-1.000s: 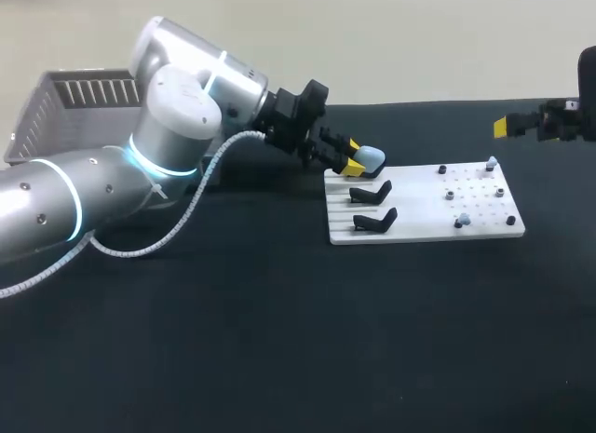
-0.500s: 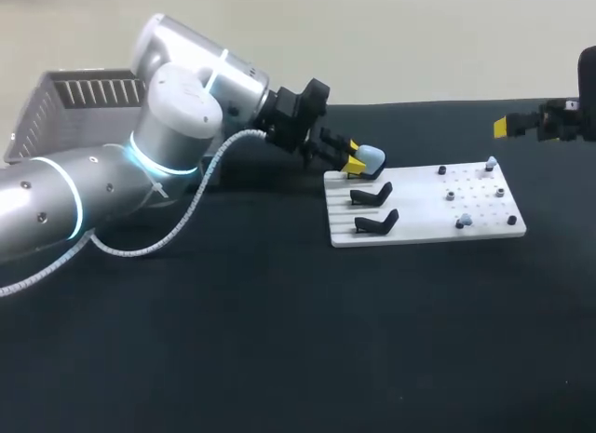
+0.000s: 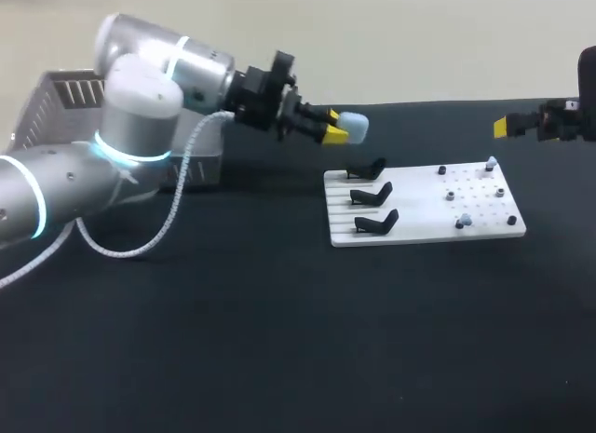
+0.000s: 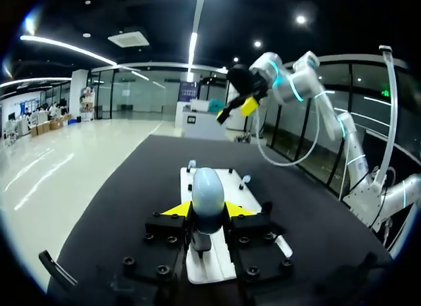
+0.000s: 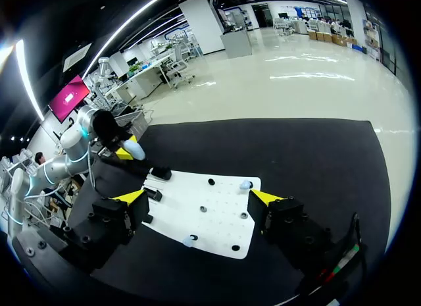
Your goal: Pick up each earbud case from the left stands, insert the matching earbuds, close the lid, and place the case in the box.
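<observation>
My left gripper (image 3: 337,130) is shut on a pale blue earbud case (image 3: 354,126), held in the air above and left of the white board (image 3: 419,209). In the left wrist view the case (image 4: 208,197) stands upright between the yellow fingertips (image 4: 176,209), over the board (image 4: 212,270). Three black stands (image 3: 371,195) line the board's left side, all bare. Small pale earbuds (image 3: 491,163) sit on pegs at its right. My right gripper (image 3: 507,126) hangs open at the far right; in its own view the right gripper (image 5: 200,199) is above the board (image 5: 210,217).
A grey slatted box (image 3: 70,88) stands at the back left, behind my left arm. Dark pegs dot the board's right half. The black table stretches bare in front of the board.
My left gripper closed on the case at the far stand, then lifted it up and to the left, off the stand. The right arm has stayed still.
</observation>
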Controlling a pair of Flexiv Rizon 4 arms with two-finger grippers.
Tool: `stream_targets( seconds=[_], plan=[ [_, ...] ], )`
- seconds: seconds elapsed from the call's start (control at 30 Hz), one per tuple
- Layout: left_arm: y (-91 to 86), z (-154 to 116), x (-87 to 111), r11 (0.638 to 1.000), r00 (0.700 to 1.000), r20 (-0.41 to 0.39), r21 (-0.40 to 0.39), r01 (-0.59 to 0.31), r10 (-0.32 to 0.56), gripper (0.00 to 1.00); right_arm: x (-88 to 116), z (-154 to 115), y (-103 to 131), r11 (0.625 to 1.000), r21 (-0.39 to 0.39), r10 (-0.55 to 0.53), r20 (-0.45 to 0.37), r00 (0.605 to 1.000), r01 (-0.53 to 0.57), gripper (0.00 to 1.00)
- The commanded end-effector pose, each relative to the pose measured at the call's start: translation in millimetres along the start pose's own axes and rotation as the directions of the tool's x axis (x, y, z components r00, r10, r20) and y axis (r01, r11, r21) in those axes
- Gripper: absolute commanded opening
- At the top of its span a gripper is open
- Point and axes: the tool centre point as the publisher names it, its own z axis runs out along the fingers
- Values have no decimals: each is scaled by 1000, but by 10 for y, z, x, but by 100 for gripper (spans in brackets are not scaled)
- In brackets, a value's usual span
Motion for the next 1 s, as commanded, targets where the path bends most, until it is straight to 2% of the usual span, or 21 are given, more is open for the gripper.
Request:
stream_targets(
  seconds=[0.03,0.13,0.37,0.53,0.8,1.0],
  plan=[
    [-372,-226,-27,999,997,72,-50,2,1,0,1,-4,3,1000,2,0,0,1000,0,100],
    [-486,-303,-79,999,993,116,-48,16,-10,0,1,-4,3,1000,2,0,0,1000,0,100],
    [-698,-342,-173,998,990,142,-55,-2,10,0,1,-4,3,1000,2,0,0,1000,0,100],
    [-808,-323,-238,993,992,102,-100,-65,76,0,1,-4,3,1000,2,0,0,1000,0,100],
    [-851,-352,-273,988,989,121,-140,-66,83,0,1,-4,3,1000,2,0,0,1000,0,100],
    [-868,-341,-292,990,983,149,-111,-90,106,0,1,-4,3,1000,2,0,0,1000,0,100]
  ],
)
